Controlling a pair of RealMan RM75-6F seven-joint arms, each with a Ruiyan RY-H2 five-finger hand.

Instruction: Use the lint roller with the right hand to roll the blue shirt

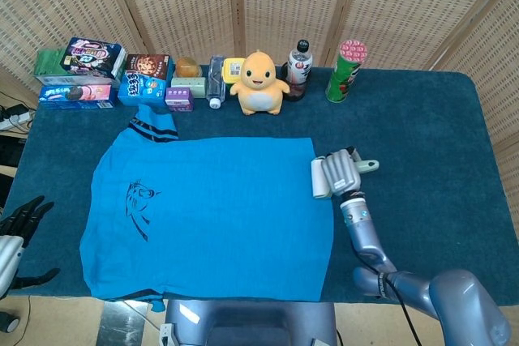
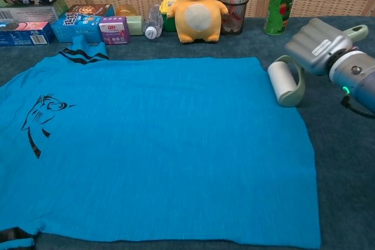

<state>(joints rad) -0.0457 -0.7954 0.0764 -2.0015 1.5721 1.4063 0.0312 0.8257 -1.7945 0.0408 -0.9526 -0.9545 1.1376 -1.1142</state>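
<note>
The blue shirt (image 1: 211,216) (image 2: 158,144) lies flat across the front of the dark blue table, a black animal print (image 1: 138,204) near its left side. My right hand (image 1: 342,172) (image 2: 319,45) grips the handle of the pale green lint roller (image 2: 284,80) (image 1: 319,178). The roller's white head sits at the shirt's right edge, about on the table cloth beside the hem. My left hand (image 1: 20,218) is held raised beyond the table's left front corner, its dark fingers spread and holding nothing.
Along the back edge stand snack boxes (image 1: 81,70), a small bottle (image 1: 215,83), a yellow plush toy (image 1: 259,83) (image 2: 199,7), a drink bottle (image 1: 298,66) and a green chip can (image 1: 346,70). Bare blue table cloth (image 1: 430,160) lies right of the shirt.
</note>
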